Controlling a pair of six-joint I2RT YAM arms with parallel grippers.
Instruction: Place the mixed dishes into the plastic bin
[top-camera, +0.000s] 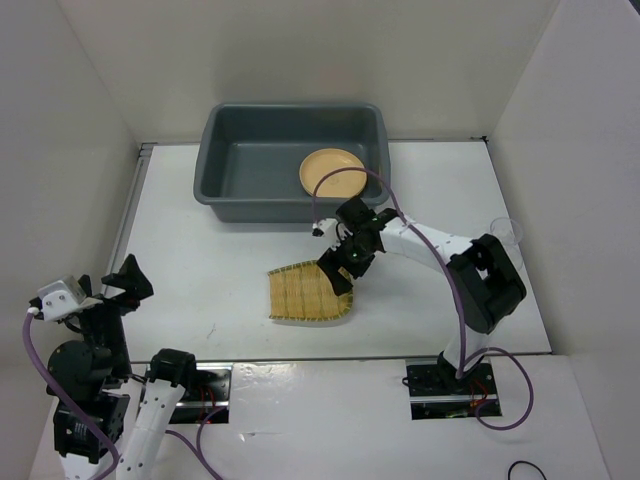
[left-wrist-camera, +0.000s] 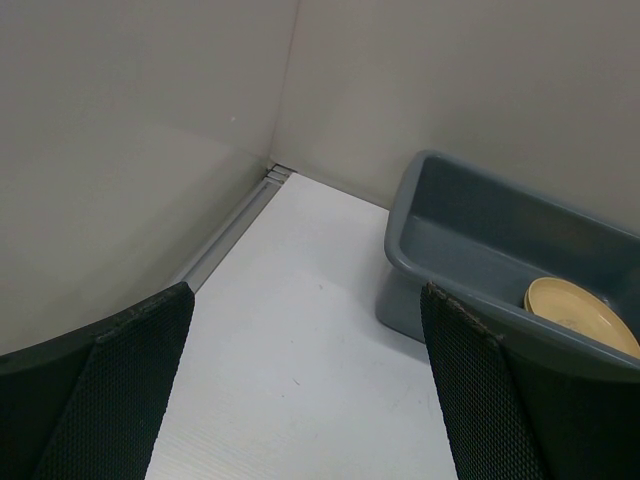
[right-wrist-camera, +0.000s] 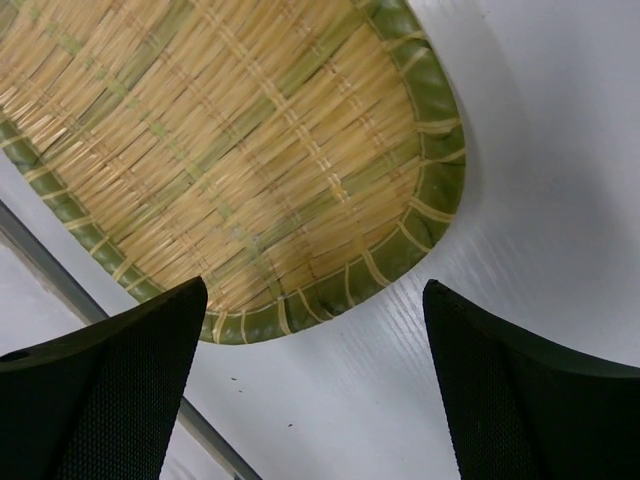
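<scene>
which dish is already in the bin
The yellow plate, lying inside the grey bin. The bamboo tray and the clear cup are outside it.

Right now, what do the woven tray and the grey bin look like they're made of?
Tray: woven bamboo-like strips, matte tan, green bound rim; the weave shows clearly. Bin: probably moulded plastic, smooth dark grey, rounded corners.

white table carries grey bin, bamboo tray, clear cup.
</scene>
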